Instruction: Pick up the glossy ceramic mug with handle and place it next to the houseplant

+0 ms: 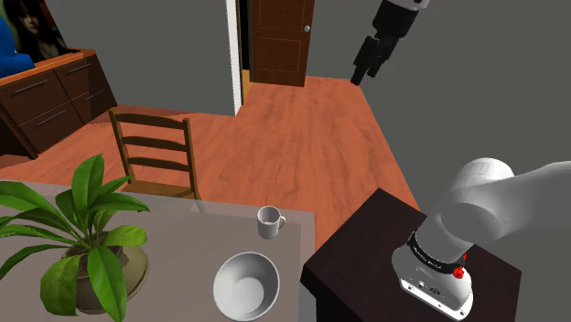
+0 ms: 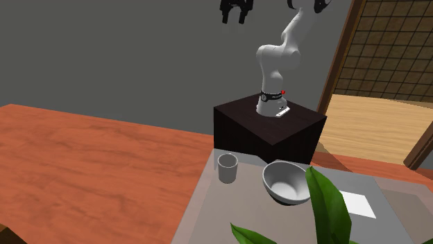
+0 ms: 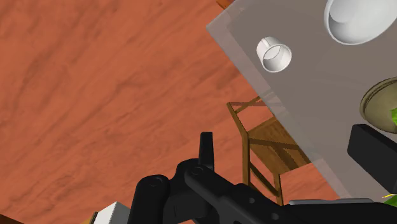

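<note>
Arm (image 1: 501,197): white Franka with dark joints, mounted on a dark box stand (image 1: 361,261) at the shoulder view's lower right, just beside the table's right edge. Gripper (image 2: 233,19): all black, high over the wooden floor (image 1: 302,137) on the far side of the table, well apart from everything on it; the two fingers stand wide apart with nothing between them. Mug (image 1: 269,221): glossy, pale grey-white, upright and empty on the grey table (image 1: 183,240), near its far right corner in the shoulder view, handle turned to that view's right, toward the stand. Bowl (image 1: 246,285): pale grey-white, upright and empty, nearer the camera than the mug and a little to its left, close to it but not touching. Houseplant (image 1: 78,215): broad green leaves rising from a round pot, at the table's left end in the shoulder view, well apart from the mug. White rectangle (image 2: 358,204): lies flat on the tabletop at the second exterior view's right, to the right of the bowl. Chair (image 1: 156,151): wooden, ladder-backed, drawn up to the table's far side. Dresser (image 1: 46,96): dark wood, with drawers, far left. Door (image 1: 279,41): brown, panelled, in the far grey wall.
</note>
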You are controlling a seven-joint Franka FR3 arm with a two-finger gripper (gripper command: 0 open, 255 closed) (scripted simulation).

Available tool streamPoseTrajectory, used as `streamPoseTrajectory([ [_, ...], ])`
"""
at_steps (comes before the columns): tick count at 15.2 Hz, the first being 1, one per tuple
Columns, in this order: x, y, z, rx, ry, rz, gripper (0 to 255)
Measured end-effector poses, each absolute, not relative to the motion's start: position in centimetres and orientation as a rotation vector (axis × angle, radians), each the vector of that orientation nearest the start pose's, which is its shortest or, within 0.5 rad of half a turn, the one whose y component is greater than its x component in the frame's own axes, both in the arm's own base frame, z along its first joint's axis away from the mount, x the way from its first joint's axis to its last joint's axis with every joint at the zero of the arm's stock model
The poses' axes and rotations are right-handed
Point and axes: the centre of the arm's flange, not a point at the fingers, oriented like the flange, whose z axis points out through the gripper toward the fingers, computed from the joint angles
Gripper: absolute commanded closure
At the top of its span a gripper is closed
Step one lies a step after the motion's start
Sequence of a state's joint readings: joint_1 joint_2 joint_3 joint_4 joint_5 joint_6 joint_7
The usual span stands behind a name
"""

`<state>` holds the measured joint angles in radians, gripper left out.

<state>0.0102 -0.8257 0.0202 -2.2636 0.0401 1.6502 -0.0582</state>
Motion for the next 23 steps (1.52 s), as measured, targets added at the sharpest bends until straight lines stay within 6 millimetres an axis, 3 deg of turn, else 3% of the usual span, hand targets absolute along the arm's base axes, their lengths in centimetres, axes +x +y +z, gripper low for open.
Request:
streamPoseTrajectory([
  [2,30.4,1.9,65.0,-3.100,-0.134,-0.328,0],
  [4,31.1,2.7,63.1,-3.104,-0.145,-0.319,0],
  [23,38.9,13.4,41.6,-3.142,-0.263,-0.216,0],
])
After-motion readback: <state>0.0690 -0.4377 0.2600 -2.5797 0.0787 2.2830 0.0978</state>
